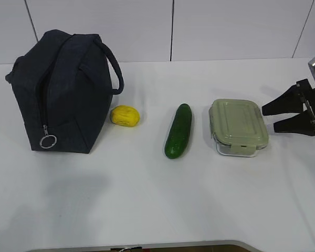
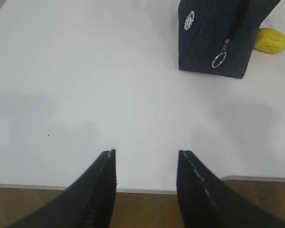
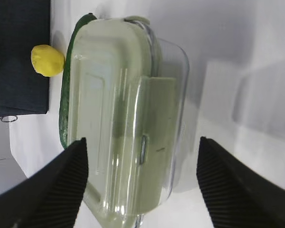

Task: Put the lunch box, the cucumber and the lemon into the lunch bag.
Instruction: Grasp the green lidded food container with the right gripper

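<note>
Facing the clear, sage-lidded rectangular lunch box (image 1: pixel 238 127) from just beside its right end, the right gripper (image 1: pixel 270 118) stands wide, holding nothing, clearly the nearer arm.

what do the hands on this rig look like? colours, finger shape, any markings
Both hands are matte black with two flat fingers that taper to a wedge tip. The left hand and right hand have fine ribbing on the inner faces of their fingers. In the exterior view a silver-grey part sits above the right hand. No markings or cables visible.
</note>
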{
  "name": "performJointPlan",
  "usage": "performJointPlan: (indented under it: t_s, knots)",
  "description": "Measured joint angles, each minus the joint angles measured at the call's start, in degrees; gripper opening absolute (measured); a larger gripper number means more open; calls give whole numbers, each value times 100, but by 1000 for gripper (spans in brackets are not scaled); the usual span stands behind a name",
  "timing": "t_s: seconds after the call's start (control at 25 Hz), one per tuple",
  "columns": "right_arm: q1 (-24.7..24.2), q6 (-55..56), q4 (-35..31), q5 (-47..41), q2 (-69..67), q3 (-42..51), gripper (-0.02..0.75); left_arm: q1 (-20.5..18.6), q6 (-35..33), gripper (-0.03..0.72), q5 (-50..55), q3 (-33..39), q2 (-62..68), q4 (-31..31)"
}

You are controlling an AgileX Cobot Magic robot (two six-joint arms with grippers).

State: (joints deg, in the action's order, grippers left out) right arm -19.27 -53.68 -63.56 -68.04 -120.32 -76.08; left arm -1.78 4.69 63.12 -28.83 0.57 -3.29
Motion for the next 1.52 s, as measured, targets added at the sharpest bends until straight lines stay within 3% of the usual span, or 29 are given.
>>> performJointPlan:
  t_s: [0.4,0.84,1.52]
  knots:
    - [341,-362,-1,40,-72,0,541,0,0,305,0,0,0,0]
    - [362,-346,46,52,-230,-32,534,0,0,305,0,0,0,-4]
    - [502,-318,-471,67,-477,-48,533,0,0,305,0,0,0,-13]
